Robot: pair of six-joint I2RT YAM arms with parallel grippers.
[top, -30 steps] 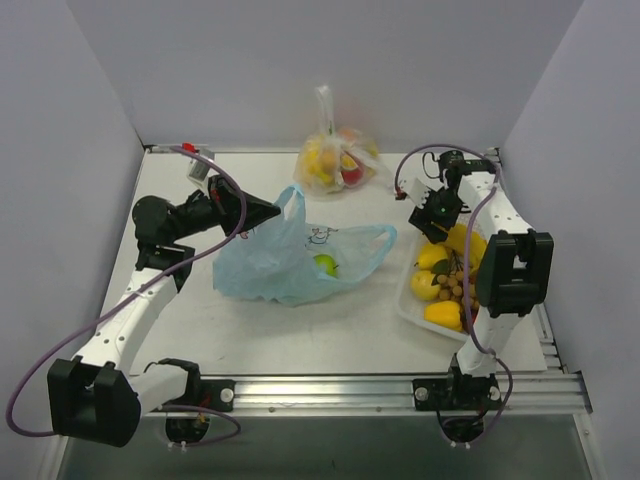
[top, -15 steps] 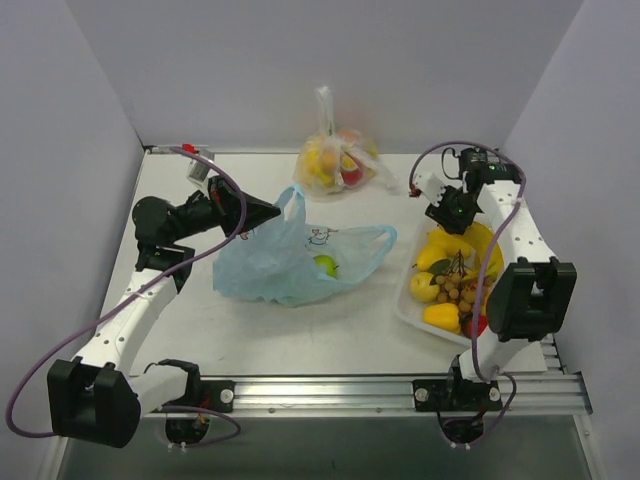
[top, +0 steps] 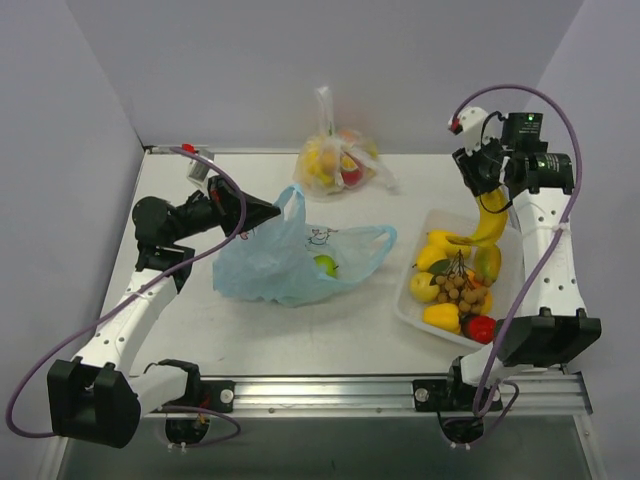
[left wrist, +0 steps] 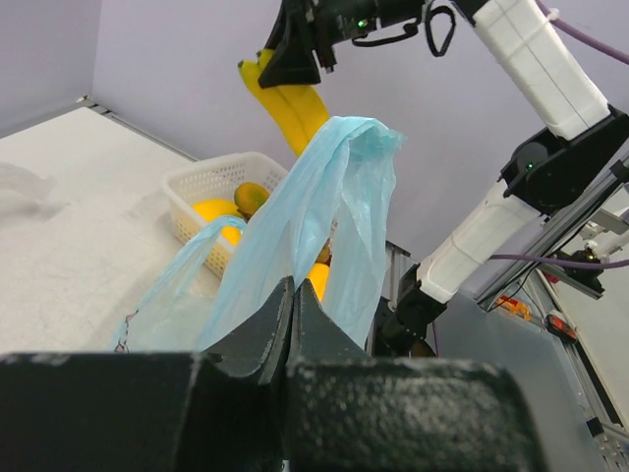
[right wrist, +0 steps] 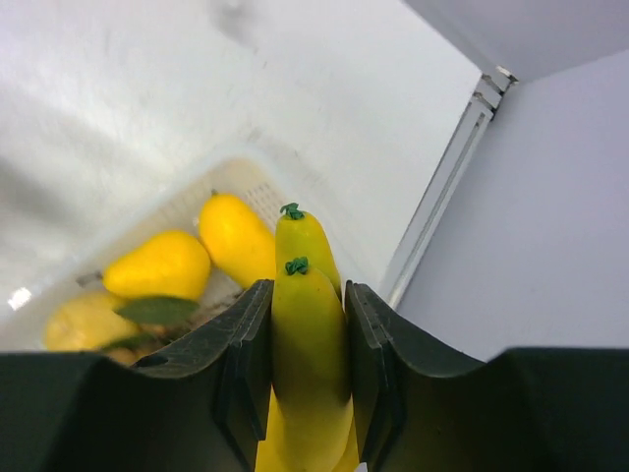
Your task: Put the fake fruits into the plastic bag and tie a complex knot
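light: bright, even | shadows: soft | blur: table (right wrist: 147, 118) in right wrist view

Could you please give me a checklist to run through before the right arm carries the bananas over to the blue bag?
1. Grip: right gripper shut on the bananas: ok.
2. Clearance: bananas hang free above the basket: ok.
3. Bag hold: left gripper pinches a handle of the blue bag and holds it up: ok.
4. Opening: bag mouth wide enough for the bananas: cannot tell.
5. Contents: green apple lies inside the bag: ok.
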